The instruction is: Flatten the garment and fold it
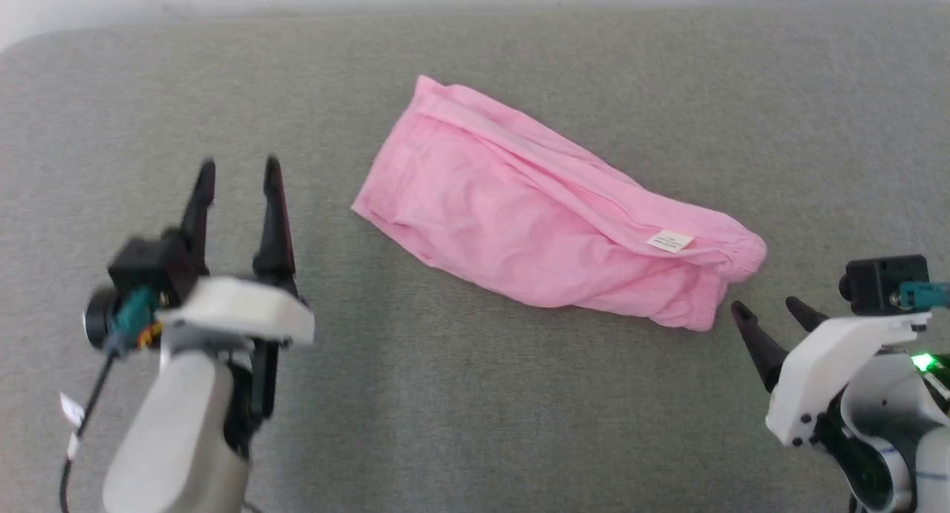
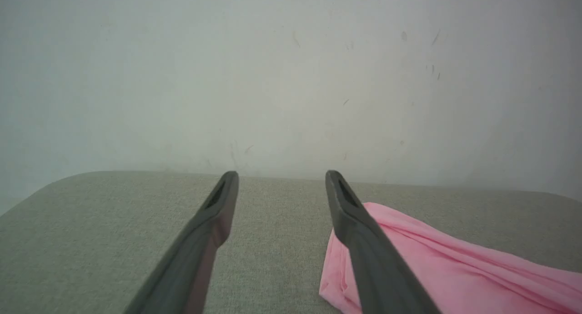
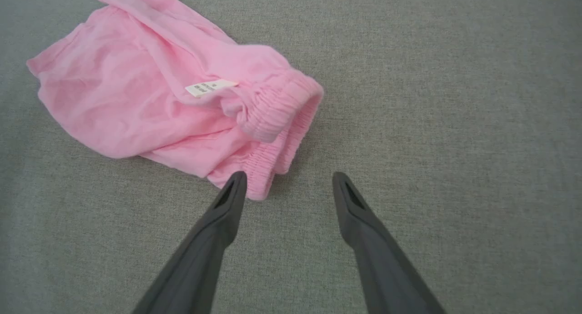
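The pink garment (image 1: 542, 208) lies loosely bunched on the grey cushion, slanting from the upper left to the lower right. Its gathered waistband (image 3: 277, 118) is at the right end, with a white label (image 1: 669, 240) just beside it. My left gripper (image 1: 239, 171) hovers open to the left of the garment, well apart from it. In the left wrist view the garment (image 2: 454, 268) shows behind the right finger (image 2: 363, 241). My right gripper (image 1: 768, 312) is open just below and right of the waistband; its left fingertip (image 3: 236, 182) is close to the waistband's lowest corner.
The grey fabric cushion (image 1: 475, 409) spreads under everything, with a rounded far-left corner (image 2: 68, 182). A pale wall (image 2: 291, 77) rises directly behind its far edge.
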Motion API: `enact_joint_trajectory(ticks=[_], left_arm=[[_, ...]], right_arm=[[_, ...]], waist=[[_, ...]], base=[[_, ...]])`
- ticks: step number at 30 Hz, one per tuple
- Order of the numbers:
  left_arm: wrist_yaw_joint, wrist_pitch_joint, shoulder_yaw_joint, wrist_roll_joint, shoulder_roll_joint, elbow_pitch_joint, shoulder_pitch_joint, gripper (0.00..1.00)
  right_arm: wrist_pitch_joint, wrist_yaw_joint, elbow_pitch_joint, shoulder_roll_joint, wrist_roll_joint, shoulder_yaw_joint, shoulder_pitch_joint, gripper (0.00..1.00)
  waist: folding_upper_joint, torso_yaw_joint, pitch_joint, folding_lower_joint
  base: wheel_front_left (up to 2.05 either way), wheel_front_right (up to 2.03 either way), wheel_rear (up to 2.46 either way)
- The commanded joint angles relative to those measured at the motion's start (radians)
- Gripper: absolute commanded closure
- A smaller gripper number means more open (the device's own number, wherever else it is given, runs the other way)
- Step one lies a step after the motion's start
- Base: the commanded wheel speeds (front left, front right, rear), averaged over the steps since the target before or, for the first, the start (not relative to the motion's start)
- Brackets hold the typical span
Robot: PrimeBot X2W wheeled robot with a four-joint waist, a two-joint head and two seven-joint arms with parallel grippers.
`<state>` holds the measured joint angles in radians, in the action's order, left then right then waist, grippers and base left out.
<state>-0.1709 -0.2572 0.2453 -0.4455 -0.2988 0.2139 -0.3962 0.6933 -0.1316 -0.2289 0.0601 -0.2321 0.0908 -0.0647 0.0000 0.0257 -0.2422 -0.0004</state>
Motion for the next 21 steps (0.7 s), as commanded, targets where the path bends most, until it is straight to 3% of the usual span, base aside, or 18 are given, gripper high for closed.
enact_joint_trajectory(ticks=[1, 7, 18, 19, 20, 21], left_arm=[[-0.009, -0.004, -0.006, -0.001, 0.004, -0.017, 0.028, 0.00], [-0.026, -0.001, 0.001, -0.010, 0.012, -0.099, 0.132, 0.00], [-0.026, 0.015, 0.021, -0.020, 0.016, -0.119, 0.152, 0.00], [-0.025, 0.017, 0.023, -0.021, 0.017, -0.117, 0.152, 0.00], [-0.024, 0.018, 0.024, -0.023, 0.017, -0.115, 0.153, 0.00], [-0.024, 0.020, 0.025, -0.024, 0.016, -0.113, 0.154, 0.00]], right_arm=[[-0.005, 0.001, 0.023, -0.004, 0.006, 0.005, -0.025, 0.00], [-0.018, 0.001, 0.214, -0.009, 0.045, 0.039, -0.111, 0.00], [0.020, 0.001, 0.506, -0.010, 0.122, 0.018, -0.213, 0.00], [0.027, 0.001, 0.521, -0.010, 0.123, 0.017, -0.216, 0.04], [0.027, 0.001, 0.530, -0.009, 0.124, 0.017, -0.220, 0.60], [0.025, 0.001, 0.538, -0.007, 0.123, 0.014, -0.223, 1.00]], waist=[[0.0000, -0.034, 0.029, 0.0004], [0.0000, -0.077, 0.032, 0.0004], [0.0000, -0.122, 0.033, 0.0004], [0.0000, -0.124, 0.035, 0.0004], [0.0000, -0.125, 0.036, 0.0004], [0.0000, -0.125, 0.038, 0.0004]], base=[[0.00, 0.00, 0.00], [0.00, 0.00, 0.00], [0.00, 0.00, 0.00], [0.00, 0.00, 0.00], [0.00, 0.00, 0.00], [0.00, 0.00, 0.00]])
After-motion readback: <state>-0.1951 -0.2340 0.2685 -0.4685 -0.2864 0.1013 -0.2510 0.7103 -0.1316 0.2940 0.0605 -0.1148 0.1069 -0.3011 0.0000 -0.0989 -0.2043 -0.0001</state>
